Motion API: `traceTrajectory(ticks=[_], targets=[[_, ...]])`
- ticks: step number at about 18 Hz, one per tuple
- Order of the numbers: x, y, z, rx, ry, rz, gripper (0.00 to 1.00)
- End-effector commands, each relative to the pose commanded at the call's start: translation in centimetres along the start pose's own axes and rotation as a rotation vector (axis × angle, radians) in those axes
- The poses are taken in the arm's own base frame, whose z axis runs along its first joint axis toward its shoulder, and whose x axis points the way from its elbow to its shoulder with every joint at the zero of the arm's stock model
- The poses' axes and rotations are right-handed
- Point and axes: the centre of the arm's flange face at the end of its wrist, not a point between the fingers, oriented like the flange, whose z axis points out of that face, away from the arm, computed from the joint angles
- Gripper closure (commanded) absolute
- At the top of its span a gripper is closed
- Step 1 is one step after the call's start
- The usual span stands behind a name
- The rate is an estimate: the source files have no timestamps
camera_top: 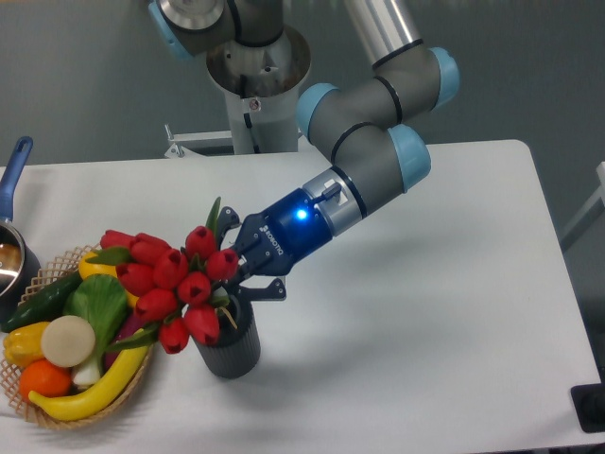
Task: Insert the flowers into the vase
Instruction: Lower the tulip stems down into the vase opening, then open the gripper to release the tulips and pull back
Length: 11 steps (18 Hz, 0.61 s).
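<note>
1. The hand [236, 276] pinches the tulip bunch [170, 284] low down, where the stems gather, with its two fingers pressed in on them.
2. The dark ribbed vase [227, 342] stands on the white desk [425, 331] directly below the hand, its mouth just beneath the fingertips.
3. The stem ends reach down into the mouth, though I cannot tell how deep they sit.
4. The bunch's long axis is tilted: from the hand the red buds fan up and away to its far side, over the wicker basket of vegetables [71, 359], while the stems point down toward the vase.
5. I judge the coming move turns on that tilt; the heads need bringing above the mouth so the stems run straight down.
6. The bunch is wider than the vase, so only the stems can enter.
</note>
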Motion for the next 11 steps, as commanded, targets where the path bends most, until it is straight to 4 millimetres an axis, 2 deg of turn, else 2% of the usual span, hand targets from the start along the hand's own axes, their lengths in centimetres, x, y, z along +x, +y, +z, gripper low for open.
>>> traceTrajectory(ticks=[5,11], targets=[[0.2,2.4,0.4,-0.02,0.002,0.007,0.81],[0.3,3.1,0.5,-0.032,0.003,0.0,0.81]])
